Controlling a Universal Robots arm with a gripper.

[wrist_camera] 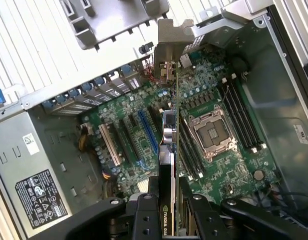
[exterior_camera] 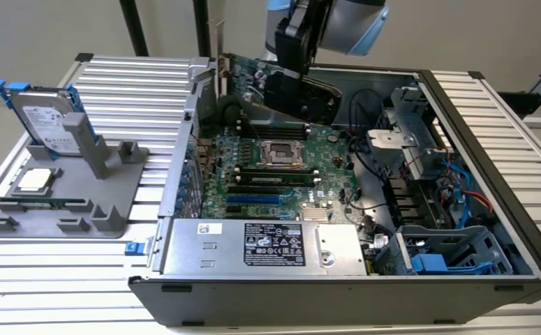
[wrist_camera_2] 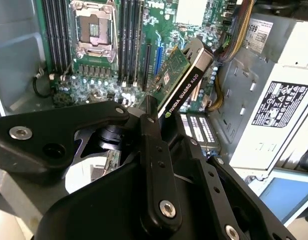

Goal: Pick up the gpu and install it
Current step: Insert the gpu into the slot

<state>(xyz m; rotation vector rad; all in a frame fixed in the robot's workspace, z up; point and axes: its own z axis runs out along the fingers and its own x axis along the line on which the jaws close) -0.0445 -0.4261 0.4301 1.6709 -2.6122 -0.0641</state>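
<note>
I have the hand (wrist_camera_2: 166, 121) clamped on the gpu (wrist_camera_2: 186, 75) over the motherboard (wrist_camera: 213, 90). I fear its tilt may miss the slot (wrist_camera: 146, 131), jamming the bracket (wrist_camera: 169, 47).

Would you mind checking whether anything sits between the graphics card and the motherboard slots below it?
Nothing visible does: the graphics card, clamped in the pincer, hangs over the motherboard, whose blue slot is empty.

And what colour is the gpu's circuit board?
Green; the gpu shows it best in the second wrist view.
</note>
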